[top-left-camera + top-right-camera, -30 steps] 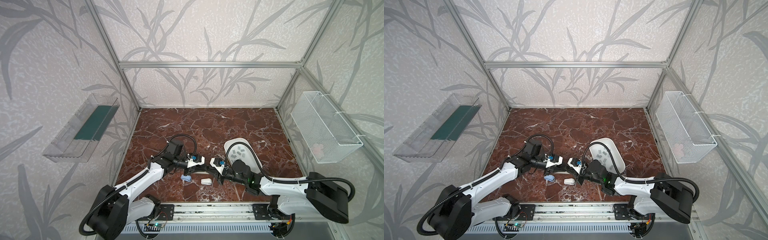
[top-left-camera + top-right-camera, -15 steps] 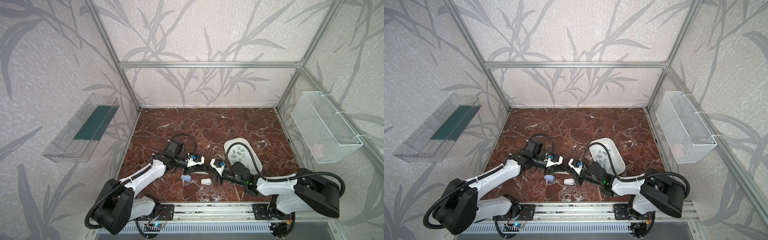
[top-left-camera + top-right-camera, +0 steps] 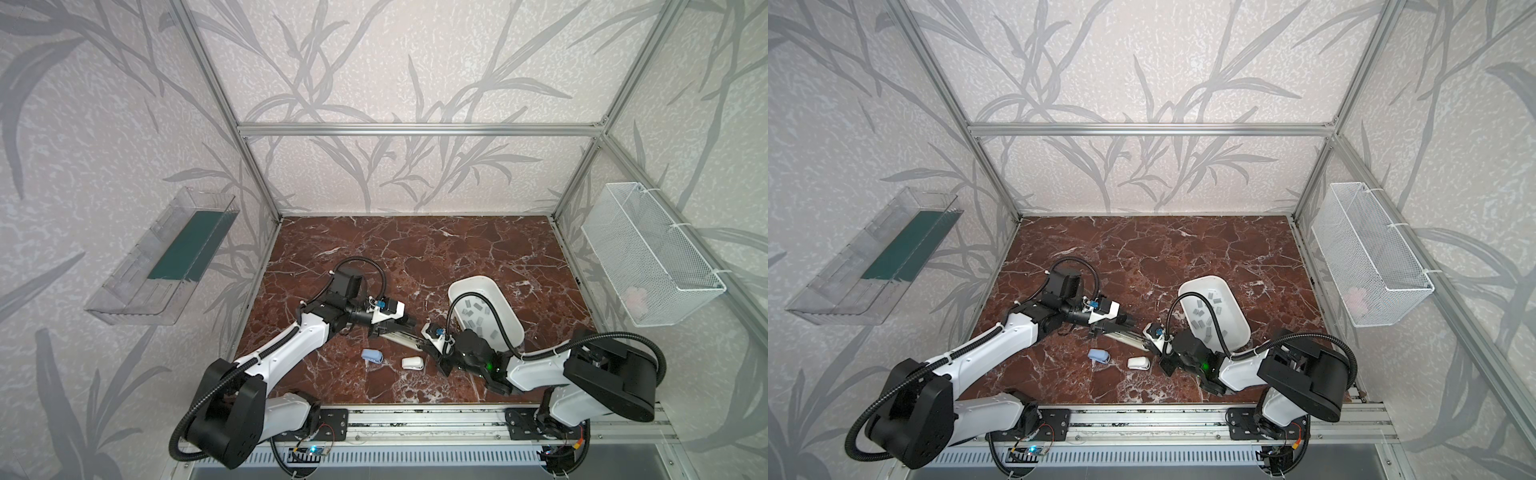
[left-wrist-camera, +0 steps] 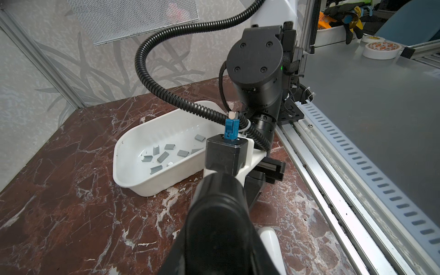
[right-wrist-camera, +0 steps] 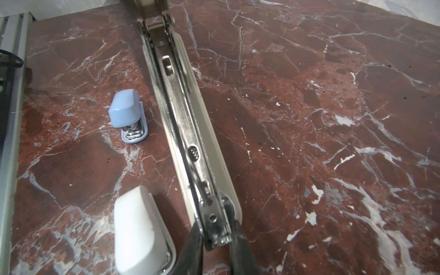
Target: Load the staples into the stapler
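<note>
Nearest us, along the bottom edge of both top views, runs the slotted aluminium rail that carries both arm bases. Just above it, at lower centre, two little staplers lie on the red-brown marble tabletop. One is a pale blue mini stapler. To its right, close by but not touching, is a white mini stapler.

Next, at the centre of the frame, we find the long cream-based stapler. It lies flat on the marble with its chrome magazine bared, slanting between the two arms. The right gripper is clamped on the front tip of that magazine, and the right wrist view shows both black fingers pressed against the metal. The left gripper sits at the stapler's hinged end with its jaws drawn together (whether they pinch the raised cover we cannot tell, as the contact is hidden).

Further back, right of centre, stands the white oblong plastic tray, just behind the right wrist and near the stapler's front end. The small flat grey metal staple strips lie scattered loose on its floor.

Out at the edges, a clear plastic bin hangs on the wall at middle left, and a white wire basket hangs on the wall at middle right.
</note>
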`<state>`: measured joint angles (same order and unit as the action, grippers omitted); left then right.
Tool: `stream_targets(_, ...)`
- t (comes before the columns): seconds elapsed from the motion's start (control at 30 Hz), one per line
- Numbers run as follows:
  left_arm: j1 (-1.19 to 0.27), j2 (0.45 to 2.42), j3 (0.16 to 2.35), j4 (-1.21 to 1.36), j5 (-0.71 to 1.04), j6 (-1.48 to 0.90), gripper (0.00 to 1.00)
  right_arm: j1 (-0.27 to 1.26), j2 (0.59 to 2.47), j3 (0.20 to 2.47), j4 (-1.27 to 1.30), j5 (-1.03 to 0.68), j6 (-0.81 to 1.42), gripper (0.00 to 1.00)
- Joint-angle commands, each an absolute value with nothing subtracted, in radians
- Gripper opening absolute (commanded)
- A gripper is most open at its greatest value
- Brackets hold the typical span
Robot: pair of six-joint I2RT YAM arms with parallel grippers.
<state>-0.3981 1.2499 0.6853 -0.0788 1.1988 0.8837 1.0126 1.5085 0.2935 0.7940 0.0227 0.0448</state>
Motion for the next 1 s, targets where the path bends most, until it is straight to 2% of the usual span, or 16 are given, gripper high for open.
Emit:
stream_targets(0.0, -0.371, 1.244, 0.700, 0.170, 1.191, 0.861, 0.00, 1.012, 1.520, 0.269, 0.658, 0.071, 0.083, 0.00)
stream_targets(0.17, -0.356, 1.283, 0.640, 0.379, 1.112, 0.764, 0.00, 1.016, 1.513, 0.249, 0.661, 0.094, 0.103, 0.00)
stream_targets(0.37, -0.333, 1.355, 0.613, 0.507, 1.122, 0.723, 0.00, 1.017, 1.483, 0.220, 0.659, 0.120, 0.124, 0.00)
stream_targets(0.63, -0.277, 1.474, 0.546, 0.873, 1.145, 0.555, 0.00, 1.017, 1.418, 0.195, 0.625, 0.147, 0.141, 0.00)
stream_targets(0.83, -0.251, 1.629, 0.530, 1.394, 1.288, 0.210, 0.00, 1.017, 1.356, 0.202, 0.596, 0.163, 0.149, 0.00)
stream_targets(0.93, -0.243, 1.673, 0.577, 1.417, 1.311, 0.105, 0.00, 1.017, 1.279, 0.212, 0.562, 0.149, 0.152, 0.00)
stream_targets(0.97, -0.243, 1.681, 0.585, 1.417, 1.313, 0.092, 0.00, 1.017, 1.246, 0.215, 0.549, 0.144, 0.151, 0.03)
